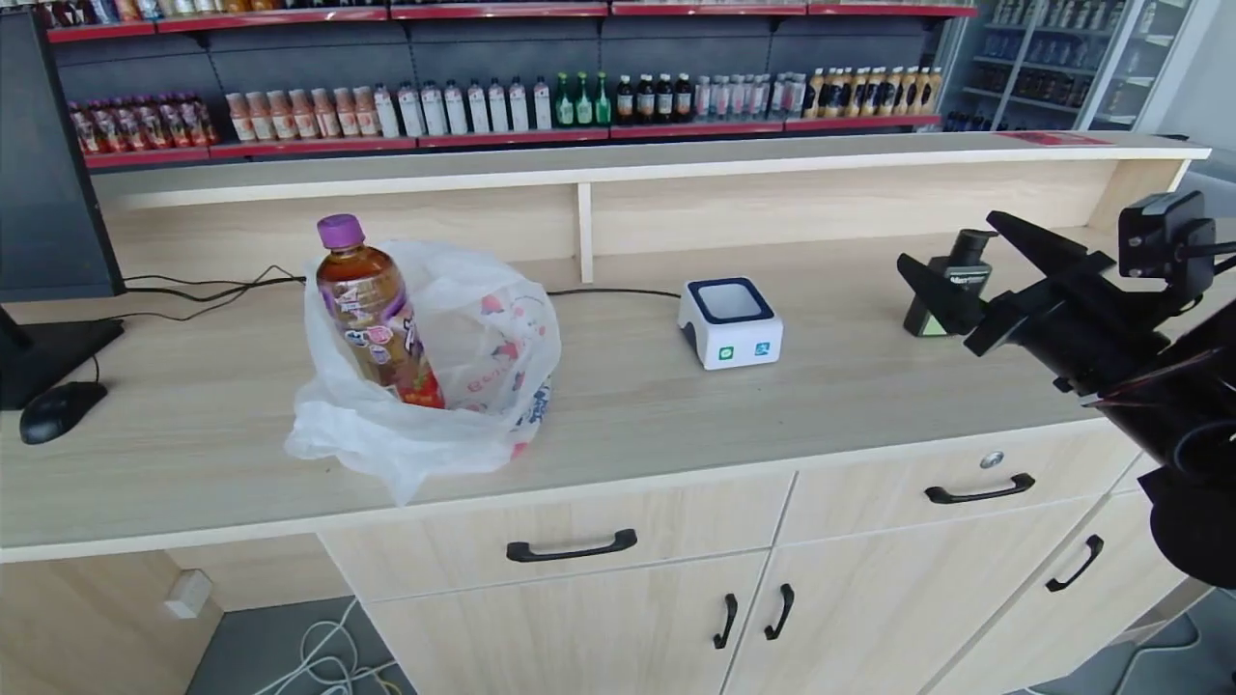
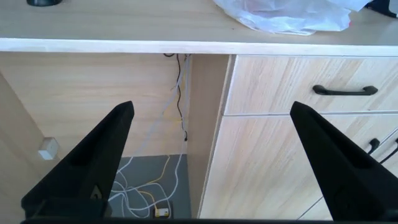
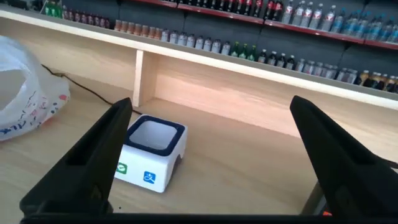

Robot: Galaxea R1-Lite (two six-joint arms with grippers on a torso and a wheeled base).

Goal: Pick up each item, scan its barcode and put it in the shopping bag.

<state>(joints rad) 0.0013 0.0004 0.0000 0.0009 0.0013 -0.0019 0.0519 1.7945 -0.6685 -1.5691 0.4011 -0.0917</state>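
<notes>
A white plastic shopping bag (image 1: 483,386) lies on the wooden counter (image 1: 676,425), left of centre. A brown tea bottle (image 1: 372,309) with a purple cap leans upright inside it. The white barcode scanner (image 1: 729,323) stands in the middle of the counter and faces up. A small dark bottle (image 1: 956,280) stands at the far right. My right gripper (image 1: 951,241) is open and hovers there, one finger in front of that bottle. The right wrist view has the open right gripper (image 3: 211,102) facing the scanner (image 3: 152,152), nothing between its fingers. My left gripper (image 2: 211,106) is open in front of the counter edge, facing the cabinet.
A black mouse (image 1: 58,410) and a monitor foot sit at the counter's far left, with cables (image 1: 203,290) running behind the bag. A raised ledge (image 1: 628,159) borders the counter's back. Drawers and doors with black handles (image 1: 570,550) lie below. Shelves of bottles stand behind.
</notes>
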